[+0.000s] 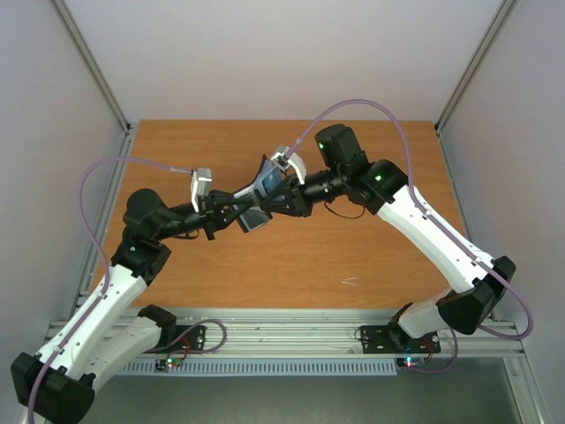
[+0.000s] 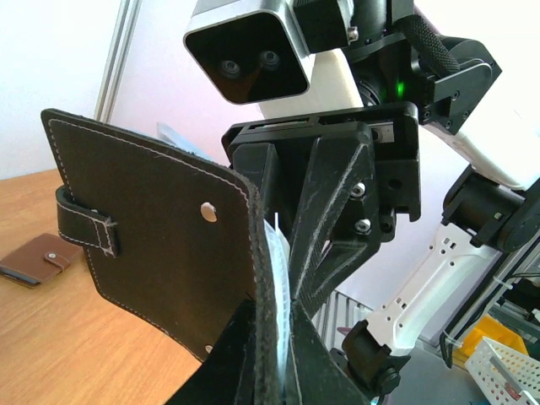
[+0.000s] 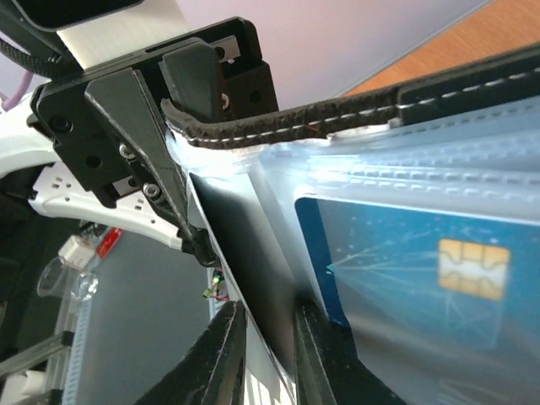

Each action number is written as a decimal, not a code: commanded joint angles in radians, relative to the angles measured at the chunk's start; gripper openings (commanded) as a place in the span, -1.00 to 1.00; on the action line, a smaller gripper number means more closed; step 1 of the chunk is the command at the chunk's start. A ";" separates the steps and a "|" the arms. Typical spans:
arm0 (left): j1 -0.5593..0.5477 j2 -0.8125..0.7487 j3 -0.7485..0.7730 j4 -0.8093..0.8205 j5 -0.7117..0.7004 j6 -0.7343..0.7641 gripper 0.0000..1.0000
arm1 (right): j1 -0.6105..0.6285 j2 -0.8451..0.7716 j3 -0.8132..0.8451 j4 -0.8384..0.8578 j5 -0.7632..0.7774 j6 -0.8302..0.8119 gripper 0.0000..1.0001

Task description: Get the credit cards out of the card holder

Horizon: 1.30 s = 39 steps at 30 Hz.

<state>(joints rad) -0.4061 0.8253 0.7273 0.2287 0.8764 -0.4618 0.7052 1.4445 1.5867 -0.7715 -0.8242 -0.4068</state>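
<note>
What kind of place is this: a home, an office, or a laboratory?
Most likely a robotics laboratory test cell. A wooden table stands inside plain white panels on a metal frame, and the left arm and the right arm are bolted to a rail at its near edge.

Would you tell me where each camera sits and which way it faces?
Top external: above and behind the robot, looking down on the table; left arm and right arm meet at the card holder.
Left wrist: on the left arm, looking along the left tool at the card holder's black outside; right tool beyond.
Right wrist: on the right arm, looking along the right tool at the blue card; left tool beyond.
Shared: the card holder.
</note>
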 commanded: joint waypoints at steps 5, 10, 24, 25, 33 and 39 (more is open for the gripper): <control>-0.010 -0.012 0.018 0.095 0.034 0.012 -1.00 | 0.008 -0.015 0.005 0.052 -0.094 -0.014 -0.98; -0.010 -0.017 0.017 0.089 0.030 0.014 -0.78 | -0.044 -0.058 -0.034 0.110 -0.127 0.028 -0.98; -0.010 -0.023 0.010 0.092 0.029 0.011 -0.66 | -0.103 -0.086 -0.037 0.071 -0.109 0.021 -0.97; -0.010 -0.023 0.010 0.092 0.030 0.011 -0.67 | -0.110 -0.088 -0.037 0.065 -0.109 0.018 -0.98; -0.010 -0.022 0.009 0.085 0.027 0.015 -0.96 | -0.128 -0.086 -0.019 0.012 -0.109 0.005 -0.98; -0.010 -0.028 0.006 0.074 0.015 0.018 -0.99 | -0.134 -0.085 -0.007 -0.021 -0.066 -0.018 -0.98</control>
<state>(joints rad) -0.4099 0.8238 0.7269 0.2428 0.8753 -0.4576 0.5835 1.3708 1.5478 -0.7578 -0.9443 -0.3950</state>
